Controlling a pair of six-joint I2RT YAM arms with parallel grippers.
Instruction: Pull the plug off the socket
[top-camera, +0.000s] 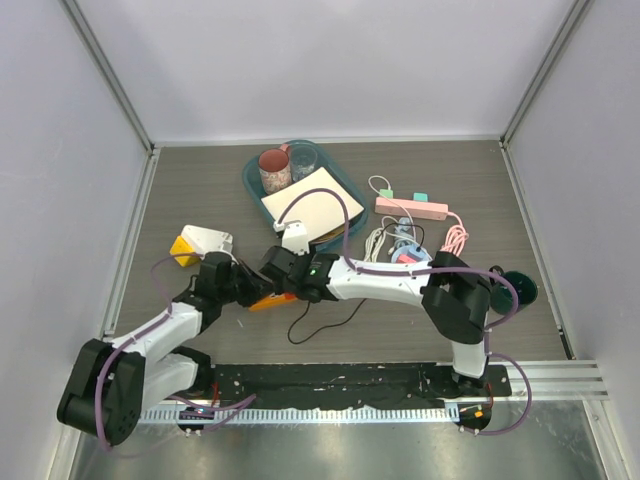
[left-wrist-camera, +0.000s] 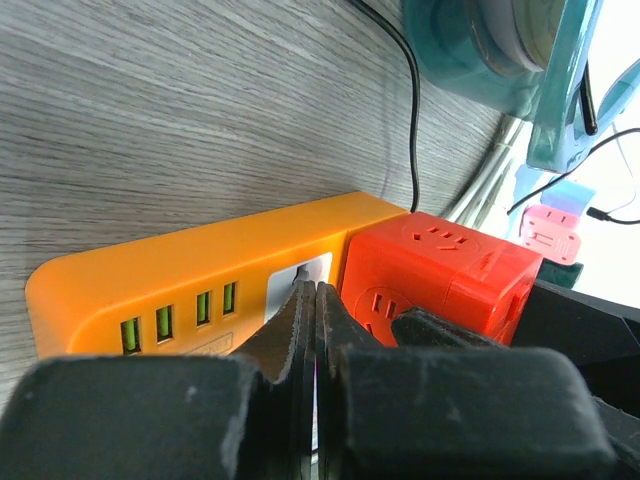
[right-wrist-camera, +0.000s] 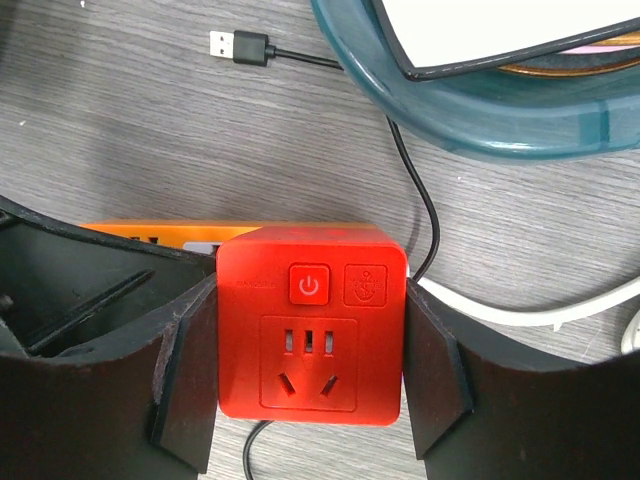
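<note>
The right claw (right-wrist-camera: 310, 372) grips the red plug (right-wrist-camera: 311, 300); the left claw (left-wrist-camera: 315, 305), fingers pressed together, touches the orange socket (left-wrist-camera: 180, 270).

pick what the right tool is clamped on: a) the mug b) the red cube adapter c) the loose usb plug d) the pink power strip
b: in the right wrist view the right tool has one finger pressed on each side of the red cube adapter, which sits against the orange power strip.
</note>
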